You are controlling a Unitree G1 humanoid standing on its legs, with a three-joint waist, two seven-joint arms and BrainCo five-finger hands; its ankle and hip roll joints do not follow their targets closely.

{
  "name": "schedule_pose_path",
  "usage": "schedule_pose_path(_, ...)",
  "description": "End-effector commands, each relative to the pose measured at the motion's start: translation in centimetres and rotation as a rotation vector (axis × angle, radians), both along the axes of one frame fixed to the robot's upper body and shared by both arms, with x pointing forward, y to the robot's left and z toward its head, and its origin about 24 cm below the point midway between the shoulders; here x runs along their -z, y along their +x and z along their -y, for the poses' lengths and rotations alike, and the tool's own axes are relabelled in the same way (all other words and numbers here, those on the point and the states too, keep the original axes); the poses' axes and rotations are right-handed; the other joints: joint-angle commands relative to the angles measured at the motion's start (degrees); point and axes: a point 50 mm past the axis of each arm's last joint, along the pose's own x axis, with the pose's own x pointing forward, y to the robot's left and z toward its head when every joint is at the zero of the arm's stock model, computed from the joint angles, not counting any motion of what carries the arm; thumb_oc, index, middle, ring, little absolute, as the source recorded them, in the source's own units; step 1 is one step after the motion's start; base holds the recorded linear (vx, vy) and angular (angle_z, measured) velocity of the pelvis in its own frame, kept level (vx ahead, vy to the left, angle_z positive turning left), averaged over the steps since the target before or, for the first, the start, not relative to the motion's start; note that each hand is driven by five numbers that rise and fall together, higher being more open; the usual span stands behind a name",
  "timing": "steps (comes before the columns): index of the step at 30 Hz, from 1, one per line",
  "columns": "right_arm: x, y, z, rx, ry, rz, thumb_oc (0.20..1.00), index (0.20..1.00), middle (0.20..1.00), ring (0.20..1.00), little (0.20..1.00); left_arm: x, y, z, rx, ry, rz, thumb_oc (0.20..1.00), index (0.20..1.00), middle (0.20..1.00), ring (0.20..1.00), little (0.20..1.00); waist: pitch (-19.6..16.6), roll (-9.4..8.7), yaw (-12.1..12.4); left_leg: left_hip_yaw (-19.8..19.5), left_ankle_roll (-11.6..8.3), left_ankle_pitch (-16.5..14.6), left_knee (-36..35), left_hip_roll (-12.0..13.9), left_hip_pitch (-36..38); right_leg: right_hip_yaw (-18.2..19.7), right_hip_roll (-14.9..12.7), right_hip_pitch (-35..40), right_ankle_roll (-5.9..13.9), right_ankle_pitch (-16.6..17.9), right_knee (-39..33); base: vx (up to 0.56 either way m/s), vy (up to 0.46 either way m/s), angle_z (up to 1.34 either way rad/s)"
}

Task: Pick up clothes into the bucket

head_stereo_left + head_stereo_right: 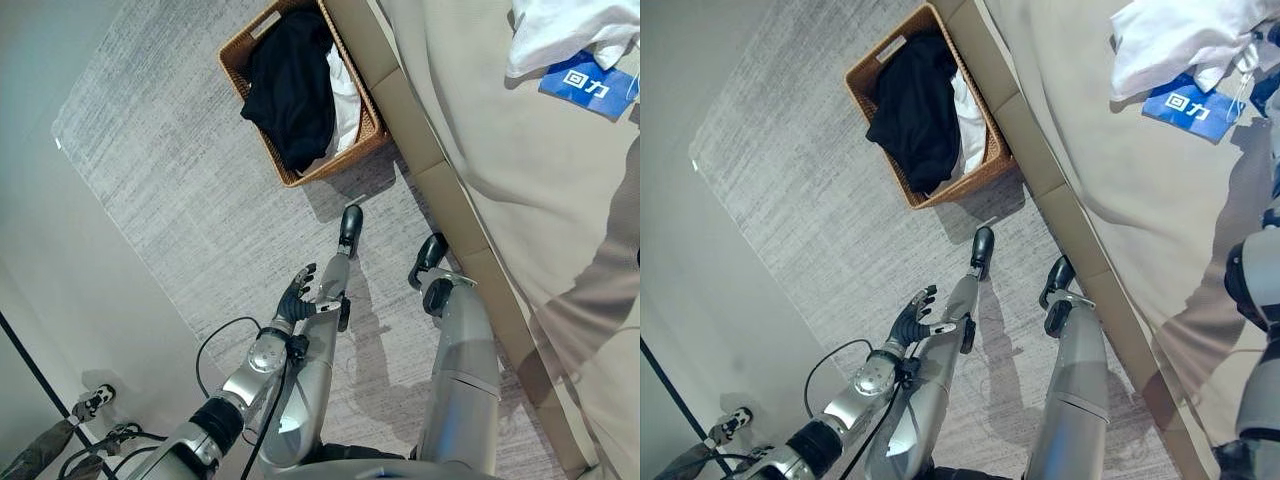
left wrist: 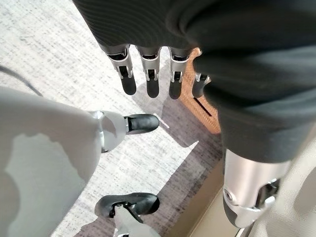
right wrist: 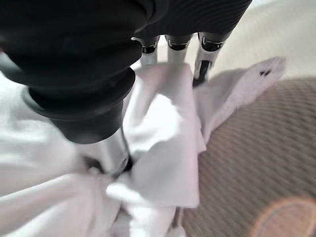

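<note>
A wicker basket (image 1: 345, 161) stands on the grey carpet against the bed's base. A black garment (image 1: 295, 85) fills most of it, and a white one (image 1: 346, 96) lies along its bed side. On the bed's beige cover lies a crumpled white garment (image 1: 570, 35) with a blue tag (image 1: 590, 85). In the right wrist view my right hand (image 3: 108, 153) is in that white garment (image 3: 163, 138), thumb and fingers curled into a bunched fold. My left hand (image 1: 300, 295) hangs low over the carpet, well short of the basket, with fingers (image 2: 129, 79) relaxed and holding nothing.
The bed (image 1: 520, 200) runs along the right side, its tan base (image 1: 440, 190) bordering the carpet (image 1: 170, 160). A pale floor lies on the left side. A corner of the basket (image 2: 202, 106) shows past my left fingers.
</note>
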Motion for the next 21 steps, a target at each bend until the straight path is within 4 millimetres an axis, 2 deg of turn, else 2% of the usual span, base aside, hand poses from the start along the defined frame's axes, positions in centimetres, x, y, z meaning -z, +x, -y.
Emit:
schedule_pose_path(1, 0.3, 0.4, -0.6, -0.025, -0.083, -0.046, 0.2, 0.2, 0.2, 0.2, 0.2, -0.6, 1.2, 0.0, -0.011, 0.015, 0.032, 1.0, 1.0, 1.0, 1.0, 1.0, 0.6, 0.4, -0.7, 0.3, -1.89, -5.2, 2.4, 2.8, 3.9, 3.3, 0.0, 3.2, 7.54, 3.3, -5.5, -0.04, 0.011, 0.0)
schedule_pose_path(2, 0.3, 0.9, -1.8, -0.093, -0.078, 0.004, 0.2, 0.2, 0.2, 0.2, 0.2, -0.7, 1.5, -0.6, -0.043, 0.02, 0.037, 1.0, 1.0, 1.0, 1.0, 1.0, 0.6, -0.41, -1.1, 0.5, -2.08, -5.3, 2.5, 2.8, 4.4, 3.1, 0.3, 4.5, 7.59, 3.8, -6.8, -0.03, 0.016, 0.01)
schedule_pose_path(3, 0.3, 0.9, -1.8, -0.094, -0.077, 0.004, 0.2, 0.2, 0.2, 0.2, 0.2, -0.6, 1.5, -0.7, -0.044, 0.021, 0.037, 1.0, 1.0, 1.0, 1.0, 1.0, 0.6, -0.42, -1.1, 0.5, -2.08, -5.3, 2.5, 2.9, 4.4, 3.0, 0.3, 4.6, 7.59, 3.9, -6.9, -0.04, 0.02, 0.02)
schedule_pose_path(4, 0.3, 1.2, -2.6, -0.134, -0.081, 0.025, 0.2, 0.2, 0.2, 0.2, 0.2, -0.7, 1.5, -1.0, -0.062, 0.023, 0.038, 1.0, 1.0, 1.0, 1.0, 1.0, 0.6, -0.97, -1.3, 0.6, -2.13, -5.4, 2.6, 3.0, 4.9, 2.8, 0.6, 5.7, 7.6, 4.3, -7.8, -0.05, 0.025, 0.02)
schedule_pose_path(5, 0.0, 1.6, -4.2, -0.212, -0.084, 0.078, 0.2, 0.2, 0.2, 0.2, 0.2, -0.5, 1.6, -1.7, -0.089, 0.033, 0.038, 1.0, 1.0, 1.0, 1.0, 1.0, 0.6, -2.05, -1.7, 0.9, -2.29, -5.7, 3.0, 3.1, 6.1, 2.5, 1.0, 7.6, 7.7, 5.1, -9.3, -0.05, 0.025, 0.03)
schedule_pose_path(7, 0.0, 1.7, -4.7, -0.241, -0.079, 0.103, 0.2, 0.2, 0.2, 0.2, 0.2, -0.5, 1.6, -2.1, -0.103, 0.039, 0.037, 1.0, 1.0, 1.0, 1.0, 1.0, 0.6, -2.56, -1.9, 1.0, -2.26, -6.0, 3.1, 3.2, 7.1, 2.4, 1.2, 9.0, 7.71, 5.5, -10.2, -0.05, 0.026, 0.01)
schedule_pose_path(9, -0.4, 1.6, -6.5, -0.345, -0.083, 0.182, 0.2, 0.2, 0.2, 0.2, 0.2, -0.3, 1.5, -3.3, -0.137, 0.066, 0.036, 1.0, 1.0, 1.0, 1.0, 1.0, 0.6, -4.31, -2.9, 1.5, -2.17, -7.3, 4.5, 3.2, 10.0, 2.4, 1.7, 13.5, 7.84, 6.7, -12.4, -0.07, 0.059, -0.05)
schedule_pose_path(13, -0.5, 1.2, -7.2, -0.409, -0.066, 0.244, 0.2, 0.2, 0.2, 0.2, 0.2, -0.2, 1.4, -4.6, -0.166, 0.093, 0.037, 1.0, 1.0, 1.0, 1.0, 1.0, 0.6, -5.91, -3.7, 2.1, -1.81, -9.4, 6.7, 3.1, 14.0, 2.4, 2.5, 19.6, 7.87, 8.1, -15.5, -0.04, 0.084, -0.12)
schedule_pose_path(14, -0.2, 1.0, -6.7, -0.426, -0.009, 0.274, 0.2, 0.2, 0.2, 0.2, 0.2, -0.5, 1.5, -5.4, -0.184, 0.105, 0.051, 1.0, 1.0, 1.0, 1.0, 1.0, 0.6, -6.71, -4.2, 2.7, -1.36, -9.3, 8.1, 2.9, 15.9, 2.0, 2.7, 23.2, 7.57, 10.8, -18.3, -0.07, 0.107, -0.19)
schedule_pose_path(15, -0.1, 1.0, -6.7, -0.425, -0.007, 0.273, 0.2, 0.2, 0.2, 0.2, 0.2, -0.4, 1.4, -5.5, -0.184, 0.106, 0.049, 1.0, 1.0, 1.0, 1.0, 1.0, 0.6, -6.74, -4.1, 2.7, -1.36, -9.4, 8.1, 2.9, 16.0, 2.0, 2.8, 23.4, 7.57, 10.8, -18.4, -0.06, 0.108, -0.16)
schedule_pose_path(19, 0.5, 0.6, -6.9, -0.468, 0.009, 0.304, 0.2, 0.2, 0.2, 0.2, 0.2, -1.7, 1.4, -7.1, -0.199, 0.131, 0.109, 1.0, 1.0, 1.0, 1.0, 1.0, 0.6, -8.78, -5.3, 4.4, -0.82, -12.3, 9.3, 3.1, 24.3, 3.0, 4.2, 33.6, 8.32, 12.6, -23.4, 0.04, 0.074, -0.23)
schedule_pose_path(21, 1.4, 0.8, -7.7, -0.505, -0.007, 0.282, 0.2, 0.2, 0.2, 0.2, 0.2, -2.0, 1.1, -8.1, -0.206, 0.141, 0.12, 1.0, 1.0, 1.0, 1.0, 1.0, -1.2, -9.72, -5.5, 5.4, -0.49, -13.1, 8.9, 3.4, 27.6, 3.9, 5.3, 37.4, 8.78, 14.1, -27.1, 0.1, 0.109, -0.48)
